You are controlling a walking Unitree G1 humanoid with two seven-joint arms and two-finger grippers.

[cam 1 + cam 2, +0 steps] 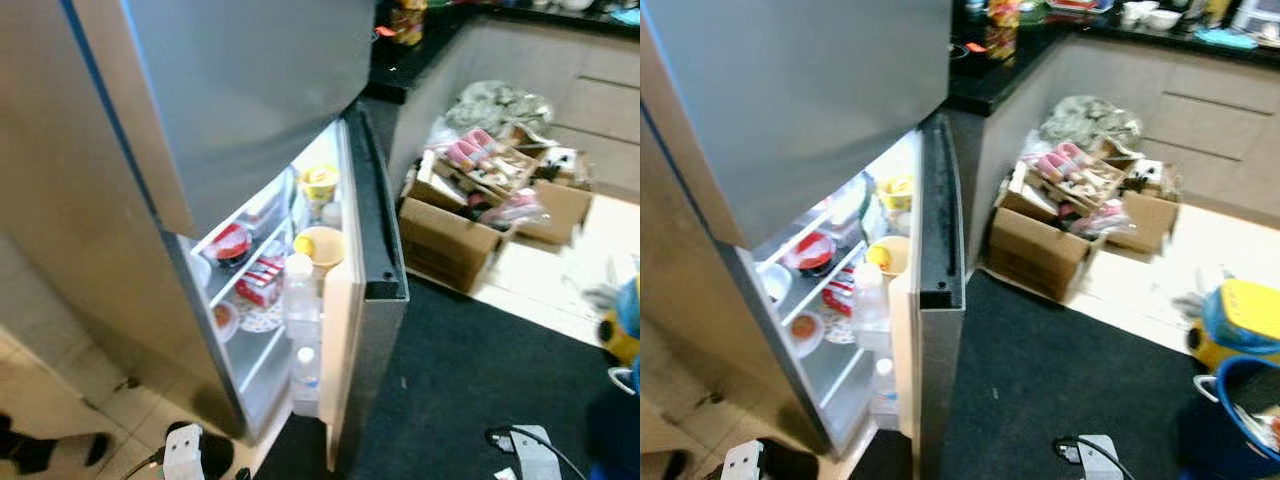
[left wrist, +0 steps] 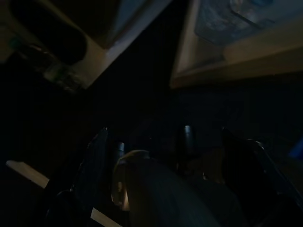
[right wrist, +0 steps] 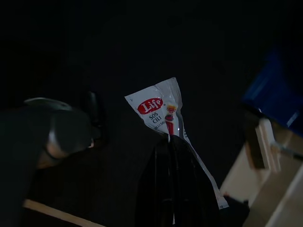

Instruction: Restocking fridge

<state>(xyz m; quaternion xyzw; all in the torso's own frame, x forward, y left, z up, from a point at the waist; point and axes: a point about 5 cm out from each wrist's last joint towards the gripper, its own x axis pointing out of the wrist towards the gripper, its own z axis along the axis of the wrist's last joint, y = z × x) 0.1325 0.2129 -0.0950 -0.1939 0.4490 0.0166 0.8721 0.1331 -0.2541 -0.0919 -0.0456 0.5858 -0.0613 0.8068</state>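
At the bottom of the right wrist view, the right gripper is clenched on a white chili sauce sachet, which sticks up from the black fingers toward the centre of the frame against a dark floor. In the left wrist view the left gripper sits low in a very dark frame; its two fingers stand apart with a pale rounded thing in view between them.

In the head views, a dark mat covers the lower right. The fridge takes the left half, its lower door swung open at centre. Door racks hold two clear bottles, one above the other, a yellow cup above them and a yellow tub higher still. To their left, the shelves carry a red bowl, a red-and-white pack and a small dish.

At right of centre, cardboard boxes stand on the floor, packed with goods. In the lower right of the right eye view are a blue bucket and a yellow thing. Along the top runs a black counter with beige cabinets at upper right.
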